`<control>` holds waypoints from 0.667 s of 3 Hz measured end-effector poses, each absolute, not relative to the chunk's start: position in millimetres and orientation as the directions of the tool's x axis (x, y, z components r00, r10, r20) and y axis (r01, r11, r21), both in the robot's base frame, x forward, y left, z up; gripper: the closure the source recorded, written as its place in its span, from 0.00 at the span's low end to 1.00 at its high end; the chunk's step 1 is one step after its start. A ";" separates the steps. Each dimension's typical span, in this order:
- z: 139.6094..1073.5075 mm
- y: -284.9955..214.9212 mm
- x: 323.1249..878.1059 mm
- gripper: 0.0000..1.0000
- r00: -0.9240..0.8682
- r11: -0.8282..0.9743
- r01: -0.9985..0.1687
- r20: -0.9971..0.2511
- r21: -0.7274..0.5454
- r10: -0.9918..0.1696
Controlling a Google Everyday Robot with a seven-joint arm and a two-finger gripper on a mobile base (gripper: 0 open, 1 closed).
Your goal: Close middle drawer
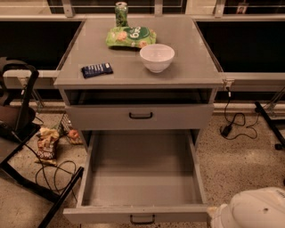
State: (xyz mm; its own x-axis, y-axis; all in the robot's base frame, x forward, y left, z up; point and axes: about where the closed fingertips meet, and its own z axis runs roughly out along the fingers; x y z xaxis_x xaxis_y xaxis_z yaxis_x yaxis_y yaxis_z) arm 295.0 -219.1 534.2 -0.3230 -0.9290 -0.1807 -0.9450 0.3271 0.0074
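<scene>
The grey cabinet stands in the middle of the camera view. Its middle drawer is pulled far out toward me, a wide deep grey box that is empty inside. Its flat front with a small black handle lies at the bottom edge of the view. Above it is the top drawer front with its own black handle. The lowest drawer is hidden under the open one. My gripper is out of view. Only a white rounded part of my arm shows at the bottom right, just right of the drawer's front corner.
On the cabinet top are a white bowl, a green chip bag, a green can and a dark blue snack bar. A black chair frame, cables and snack bags lie on the floor at left. Cables lie at right.
</scene>
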 end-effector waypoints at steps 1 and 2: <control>468.7 -204.5 294.9 0.39 -0.303 0.300 -0.953 -0.244 0.049 -0.921; 407.7 -182.3 306.7 0.64 -0.270 0.254 -0.963 -0.321 0.090 -0.908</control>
